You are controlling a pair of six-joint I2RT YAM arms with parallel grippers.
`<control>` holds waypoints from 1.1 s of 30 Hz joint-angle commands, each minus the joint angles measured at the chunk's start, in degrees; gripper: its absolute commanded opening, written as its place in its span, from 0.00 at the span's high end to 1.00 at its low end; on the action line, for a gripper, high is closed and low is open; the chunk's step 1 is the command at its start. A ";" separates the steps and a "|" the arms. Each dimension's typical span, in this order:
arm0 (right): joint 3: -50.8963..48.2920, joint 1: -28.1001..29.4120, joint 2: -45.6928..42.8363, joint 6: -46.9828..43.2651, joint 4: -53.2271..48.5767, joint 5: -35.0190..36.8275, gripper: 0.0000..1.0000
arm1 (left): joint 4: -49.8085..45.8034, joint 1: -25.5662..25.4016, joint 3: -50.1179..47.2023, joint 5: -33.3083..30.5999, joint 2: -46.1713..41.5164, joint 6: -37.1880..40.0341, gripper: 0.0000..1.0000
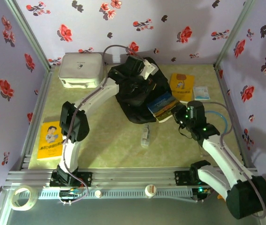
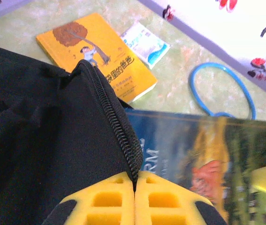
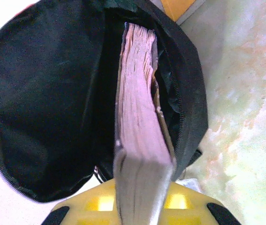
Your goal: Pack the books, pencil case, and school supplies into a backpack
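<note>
Right wrist: right gripper (image 3: 142, 201) clamped on blue book (image 3: 140, 117), far end inside backpack (image 3: 43, 93) ahead; left gripper (image 2: 135, 199) pinches its zipper edge (image 2: 118, 136). Unpacked: yellow book (image 2: 100, 51) beyond that pinch.

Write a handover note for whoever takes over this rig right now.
Left gripper: shut on the backpack at its zipper edge.
Right gripper: shut on the blue book, whose far end is inside the backpack's opening.
Done: blue book partly in.
Left: push it fully in and release; then the yellow book right of the backpack, the second yellow book on the left, and the small packet.
</note>
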 commanded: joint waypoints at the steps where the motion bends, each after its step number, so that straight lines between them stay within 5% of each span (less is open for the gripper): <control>1: 1.01 0.88 3.00 3.81 15.92 -2.49 0.98 | 7.58 0.40 -0.72 1.25 -6.41 -1.94 1.00; 33: 24.80 6.37 52.09 5.12 40.77 4.64 0.98 | 13.83 5.18 -2.81 3.24 -4.96 -7.10 1.00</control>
